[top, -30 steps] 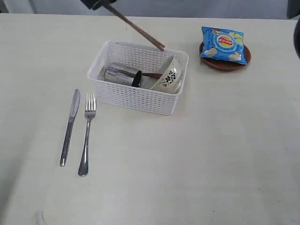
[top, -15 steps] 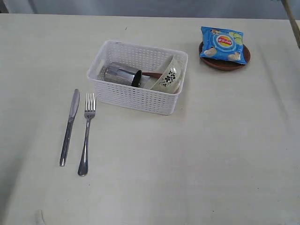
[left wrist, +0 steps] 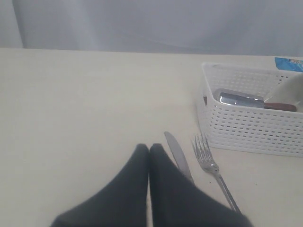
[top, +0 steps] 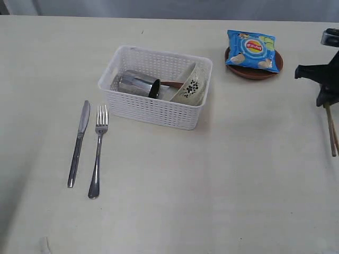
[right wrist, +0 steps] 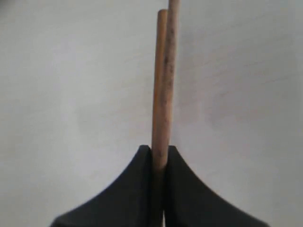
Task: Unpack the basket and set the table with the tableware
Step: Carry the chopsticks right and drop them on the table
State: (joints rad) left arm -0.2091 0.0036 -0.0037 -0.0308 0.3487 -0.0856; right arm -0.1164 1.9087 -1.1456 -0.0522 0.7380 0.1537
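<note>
The white basket (top: 154, 89) stands on the cream table (top: 212, 185) and holds a steel cup (top: 139, 83), a cream floral bowl (top: 190, 88) and a reddish-brown spoon (top: 170, 84). A steel knife (top: 78, 143) and fork (top: 98, 153) lie side by side left of the basket. My right gripper (top: 328, 103) hangs at the far right edge, shut on the brown chopsticks (top: 331, 132), which point down toward the table; in the right wrist view the chopsticks (right wrist: 163, 80) stick out from between the fingers. My left gripper (left wrist: 149, 147) is shut and empty, held still well away from the knife (left wrist: 177, 156).
A blue chip bag (top: 253, 50) lies on a dark-brown plate (top: 254, 71) at the back right, beyond my right gripper. The table's far edge runs behind the basket.
The chopsticks were lifted out over the basket, carried to the right, and now hang from my right gripper low at the far right of the table.
</note>
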